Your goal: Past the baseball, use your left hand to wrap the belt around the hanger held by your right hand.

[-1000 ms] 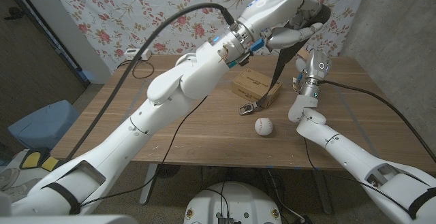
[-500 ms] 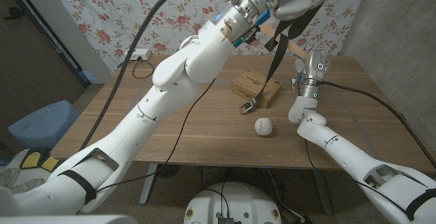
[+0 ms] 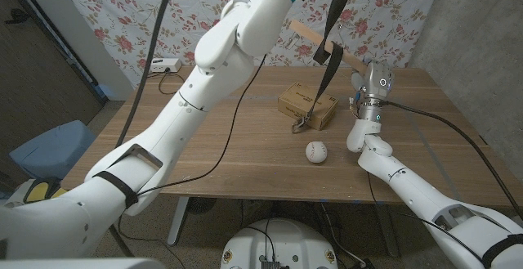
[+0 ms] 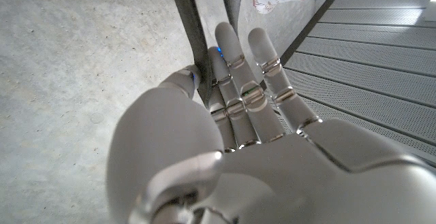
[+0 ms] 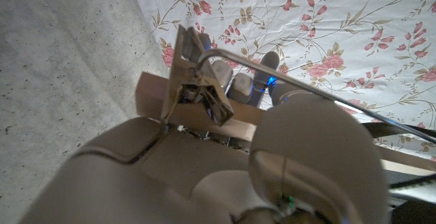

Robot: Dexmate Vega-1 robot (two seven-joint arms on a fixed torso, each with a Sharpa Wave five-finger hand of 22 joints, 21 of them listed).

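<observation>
The left hand (image 4: 231, 149), raised high at 12 o'clock, pinches the belt (image 3: 330, 36) in its fingers (image 4: 228, 67), so the strap hangs down across the hanger (image 3: 315, 33) gripped by the right hand (image 5: 225, 135), buckle near the bench (image 3: 204, 150).

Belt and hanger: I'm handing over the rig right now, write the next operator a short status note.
Left hand: raised high, pinching the belt between thumb and fingers.
Right hand: holds the wooden hanger up behind the table.
Belt hangs down past the hanger bar, its buckle end dangling beside the cardboard box. Baseball lies in front of the box, untouched.
Done: belt lifted and draped against the hanger.
Left: carry the belt around the bar to complete a wrap; whether any turn is finished cannot be told.
</observation>
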